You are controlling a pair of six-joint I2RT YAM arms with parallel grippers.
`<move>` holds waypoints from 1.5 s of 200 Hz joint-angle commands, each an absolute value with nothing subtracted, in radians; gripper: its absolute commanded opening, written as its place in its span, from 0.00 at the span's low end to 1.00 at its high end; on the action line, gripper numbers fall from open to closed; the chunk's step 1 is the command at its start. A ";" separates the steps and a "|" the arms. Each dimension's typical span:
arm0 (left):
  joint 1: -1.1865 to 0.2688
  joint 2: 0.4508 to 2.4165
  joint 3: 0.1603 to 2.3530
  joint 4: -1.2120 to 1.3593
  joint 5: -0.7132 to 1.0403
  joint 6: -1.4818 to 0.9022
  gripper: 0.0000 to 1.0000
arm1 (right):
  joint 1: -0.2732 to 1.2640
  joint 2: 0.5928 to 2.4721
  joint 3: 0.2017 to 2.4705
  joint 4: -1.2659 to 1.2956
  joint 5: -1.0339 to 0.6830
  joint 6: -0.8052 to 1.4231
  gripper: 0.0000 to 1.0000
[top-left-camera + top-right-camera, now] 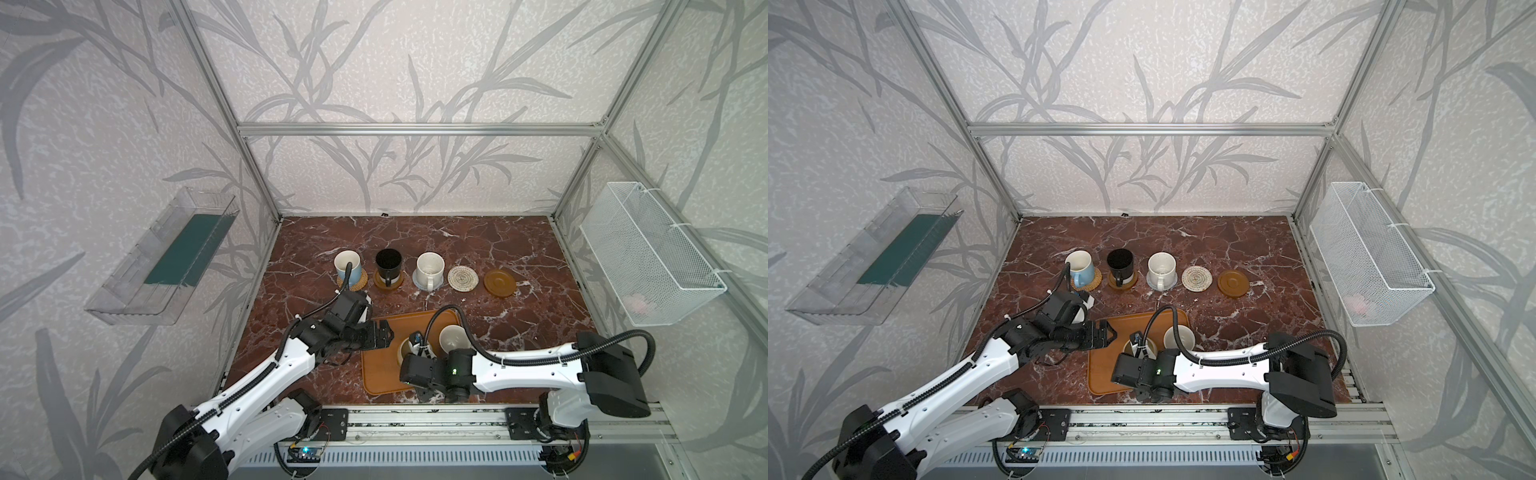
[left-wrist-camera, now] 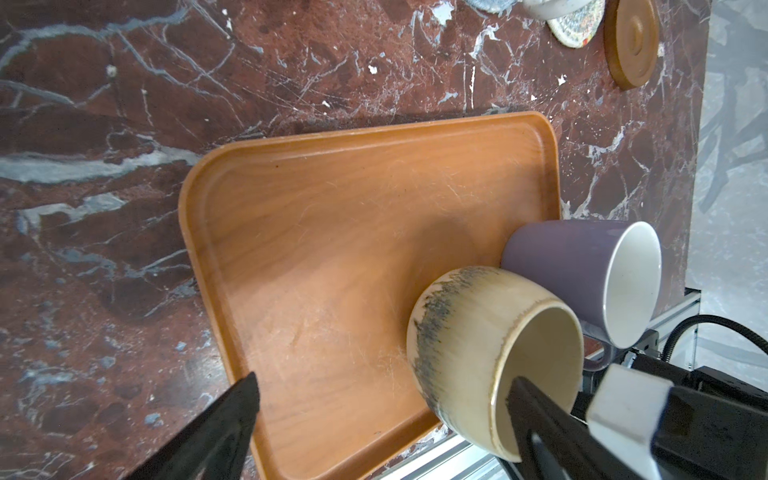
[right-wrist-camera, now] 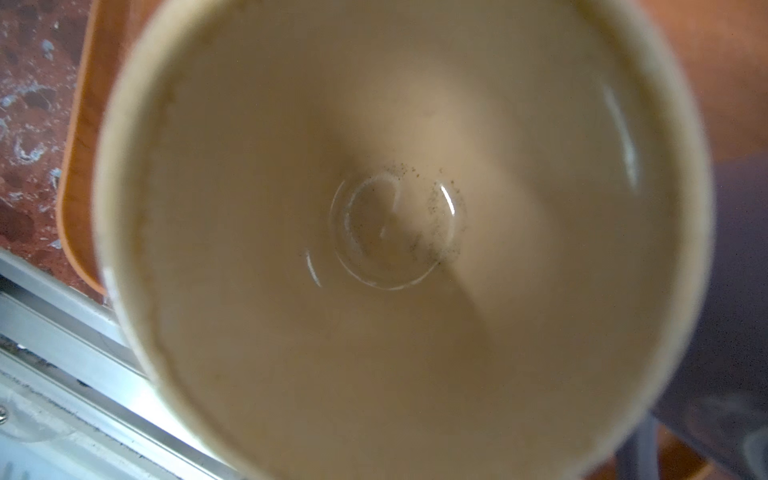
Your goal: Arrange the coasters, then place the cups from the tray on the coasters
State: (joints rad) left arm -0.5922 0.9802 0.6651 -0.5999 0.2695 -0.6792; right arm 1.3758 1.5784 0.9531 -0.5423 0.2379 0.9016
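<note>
**Right arm closing in on the cream-beige mug on the tray**

Three cups are already seated in the far row: the light blue mug (image 1: 348, 266) on the rattan coaster (image 1: 358, 281), the black mug (image 1: 388, 264) on a brown saucer coaster (image 1: 398, 283), the speckled white mug (image 1: 430, 269) on the grey-blue coaster (image 1: 417, 281). The cream rope coaster (image 1: 462, 276) and the second brown coaster (image 1: 499, 283) lie bare beside them. On the tray (image 1: 380, 374) remain the cream-beige mug (image 2: 478, 345) and, touching it, the lavender mug (image 2: 582, 270).

The step in hand looks like gripping the cream-beige mug by its wall. To do it well, the grip should seat deep over the rim before lifting, then rise straight so the mug does not drag its lavender neighbour, and travel level to the cream rope coaster.

The right gripper (image 2: 536, 419) has one dark finger (image 2: 528, 399) reaching inside the mug's mouth; its wrist view is filled by the mug's interior. Whether its jaws have clamped the wall cannot be told. The left gripper (image 1: 384, 334) hovers over the tray's far corner, jaws spread wide, holding nothing
</note>
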 commanded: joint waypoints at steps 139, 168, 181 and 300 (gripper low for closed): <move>-0.520 0.862 0.708 -0.564 0.448 -0.759 0.95 | 1.371 1.533 0.995 -0.484 0.254 0.844 0.13; -0.507 0.855 0.739 -0.554 0.469 -0.773 0.95 | 1.371 1.504 0.996 -0.486 0.270 0.838 0.08; -0.501 0.853 0.755 -0.584 0.441 -0.799 0.95 | 1.371 1.488 1.004 -0.491 0.277 0.821 0.03; -0.499 0.834 0.949 -0.502 0.462 -0.895 0.99 | 1.333 1.287 1.022 -0.461 0.346 0.716 0.00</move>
